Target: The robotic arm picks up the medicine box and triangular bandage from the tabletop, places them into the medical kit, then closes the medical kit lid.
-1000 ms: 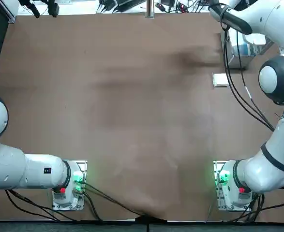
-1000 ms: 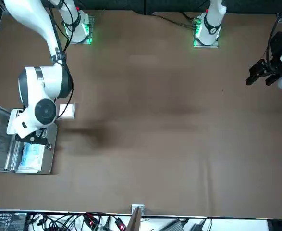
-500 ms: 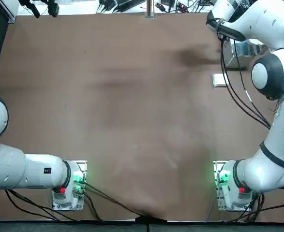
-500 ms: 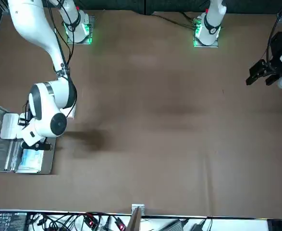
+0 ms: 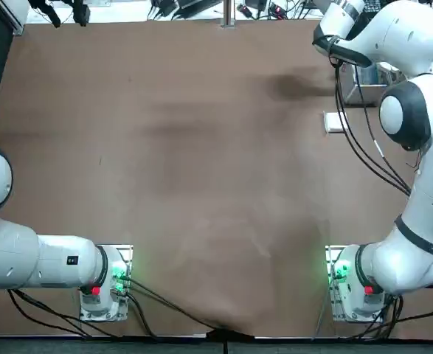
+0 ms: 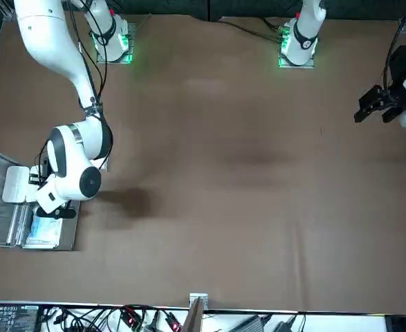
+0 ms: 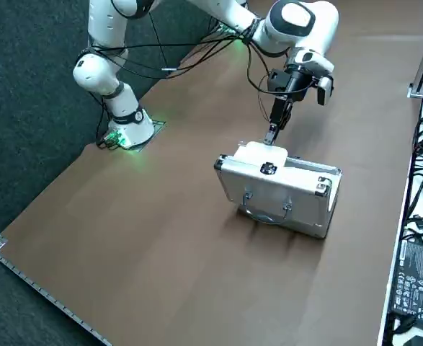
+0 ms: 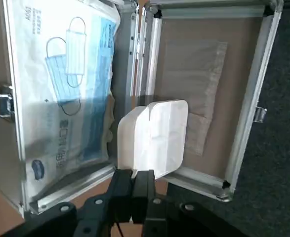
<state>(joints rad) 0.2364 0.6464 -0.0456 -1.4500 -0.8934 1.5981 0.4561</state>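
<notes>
**Soft packet pinched over the open case**

The wrist view best shows the inside of the case (image 8: 135, 74): a mask packet (image 8: 61, 89) fills the body, and the lid (image 8: 209, 79) lies open beside it. There the right gripper (image 8: 137, 190) has its fingers pressed together on the edge of the puffy white bandage packet (image 8: 152, 138), which hangs over the hinge line.

The side view shows the case (image 7: 283, 191) in mid-frame, with the gripper (image 7: 271, 133) just above its far rim.

The top view best shows the one small white box (image 5: 335, 123), at right of frame on the table (image 5: 186, 162), apart from the gripper.

One case, one bandage, one box.
</notes>
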